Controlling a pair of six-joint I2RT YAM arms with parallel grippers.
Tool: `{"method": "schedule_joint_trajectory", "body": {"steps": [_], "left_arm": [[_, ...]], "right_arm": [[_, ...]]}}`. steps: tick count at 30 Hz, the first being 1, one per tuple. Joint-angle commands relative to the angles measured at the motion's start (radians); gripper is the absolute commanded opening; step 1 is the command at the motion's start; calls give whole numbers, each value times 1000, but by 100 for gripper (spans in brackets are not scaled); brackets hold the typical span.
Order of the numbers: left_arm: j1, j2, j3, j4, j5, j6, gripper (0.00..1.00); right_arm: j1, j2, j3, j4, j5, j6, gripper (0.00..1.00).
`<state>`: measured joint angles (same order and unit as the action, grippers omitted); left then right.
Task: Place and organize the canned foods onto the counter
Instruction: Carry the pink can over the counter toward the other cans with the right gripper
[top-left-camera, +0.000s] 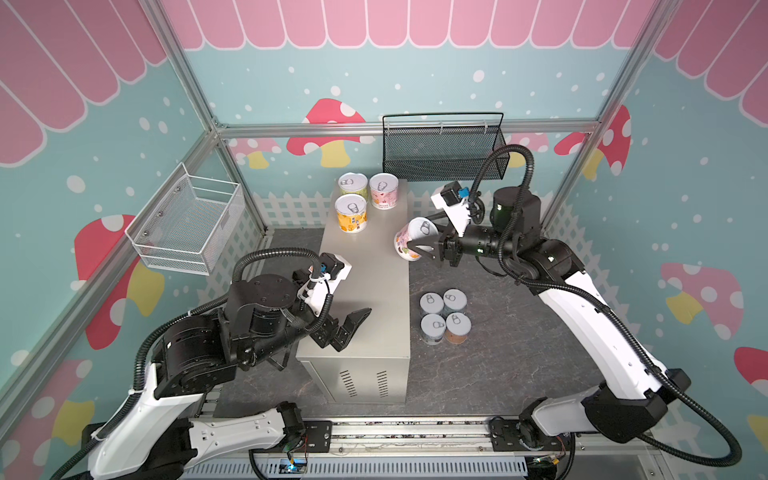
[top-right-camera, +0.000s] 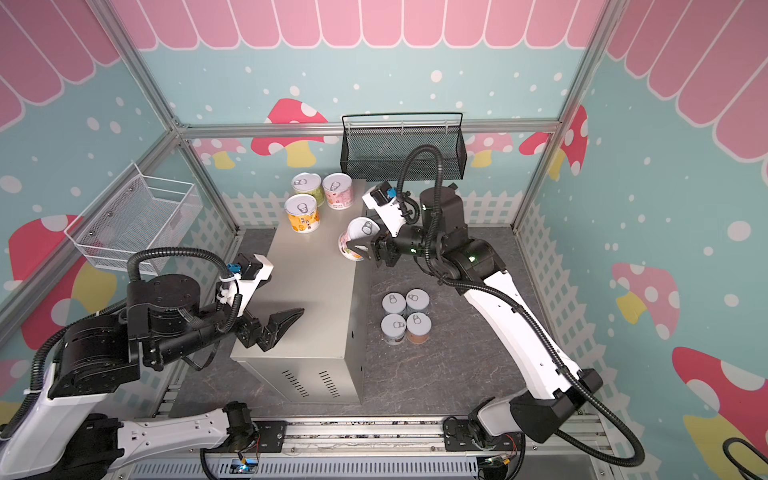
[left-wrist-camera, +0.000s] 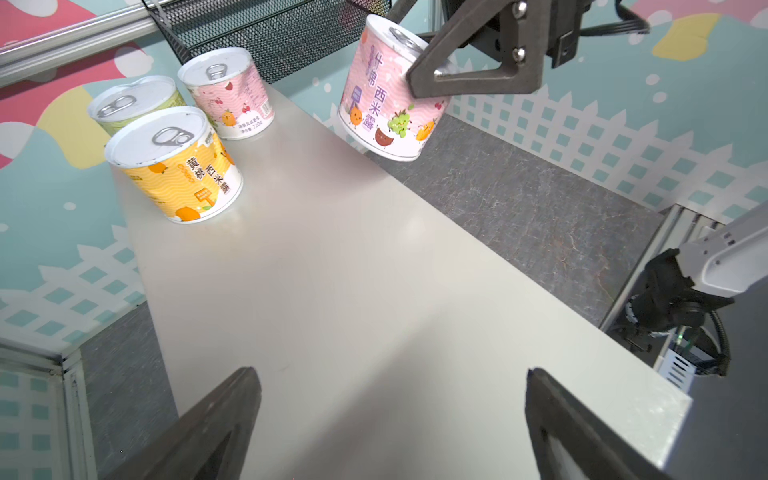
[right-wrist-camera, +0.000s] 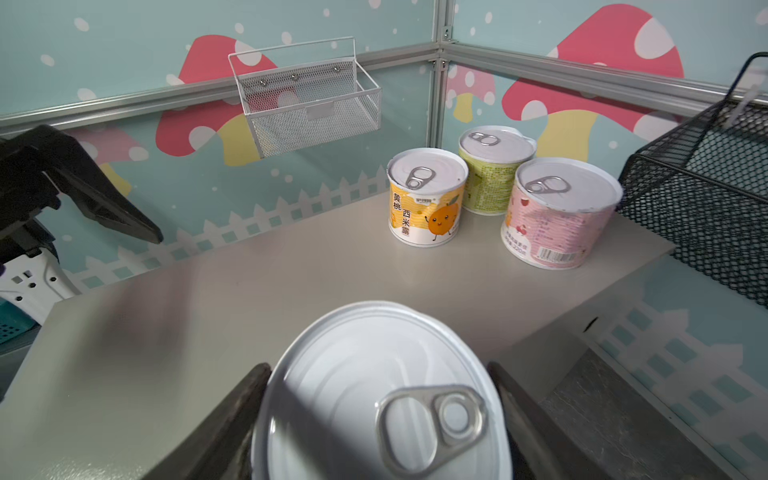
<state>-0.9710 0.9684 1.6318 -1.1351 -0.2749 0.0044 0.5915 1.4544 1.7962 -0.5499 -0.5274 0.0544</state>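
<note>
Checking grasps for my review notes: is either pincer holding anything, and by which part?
The right pincer holds a pink can by its sides, just below the lid, tilted, at the edge of the counter. The left pincer is open and empty.

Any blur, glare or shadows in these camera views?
Right wrist view: the held can looms close, soft, its lid glaring. Left wrist view: broad sheen on the counter. Both top views: sharp, evenly lit, soft shadow under the left end effector.
</note>
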Motion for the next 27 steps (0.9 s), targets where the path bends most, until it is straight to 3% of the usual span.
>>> {"method": "schedule_joint_trajectory", "body": {"steps": [1,7,16,21,27], "left_arm": [[97,-13,-25,57,95,50,100],[294,19,-46,129,366,98,100],[535,32,-139,233,615,135,100],[609,-2,-208,298,667,120,100],[634,-43,-272,342,685,114,100]], "right_arm": [[33,44,103,-41,61,-29,62],[100,170,255,-177,173,-41,62],[149,327,477,-338,306,-49,65],[153,383,546,-354,310,-43,71],[154,421,577,-348,311,-40,73]]}}
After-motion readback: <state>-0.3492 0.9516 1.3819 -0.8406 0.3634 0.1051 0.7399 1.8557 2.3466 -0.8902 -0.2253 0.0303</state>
